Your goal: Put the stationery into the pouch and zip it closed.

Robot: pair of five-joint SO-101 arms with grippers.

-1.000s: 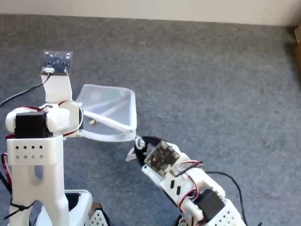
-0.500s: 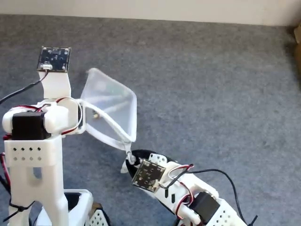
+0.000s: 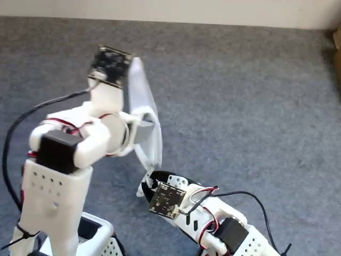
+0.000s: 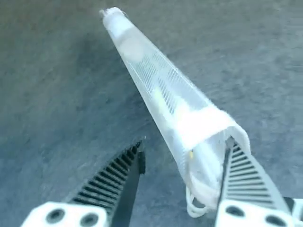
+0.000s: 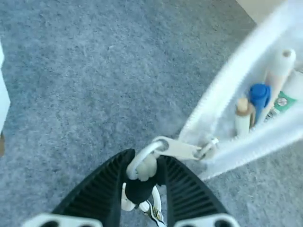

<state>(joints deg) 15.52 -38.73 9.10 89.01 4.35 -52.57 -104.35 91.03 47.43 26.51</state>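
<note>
left gripper (image 4: 185,145) has its fingers spread wide, with the end of the translucent mesh pouch (image 3: 145,117) lying against one of them; the pouch stands on edge over the grey carpet (image 3: 245,80), pens (image 5: 259,97) showing inside its open mouth. right gripper (image 5: 147,165) is clamped on the zip pull (image 5: 180,149) at the pouch's lower corner

The pouch (image 4: 161,90) was translucent white plastic mesh, edged with woven cloth zip tape. Its zipper pull (image 5: 177,149) looked pale and matt, like plastic. The right gripper (image 5: 144,163) had jaws of ribbed, matt black plastic. The carpet (image 3: 256,96) was rough grey pile.
</note>
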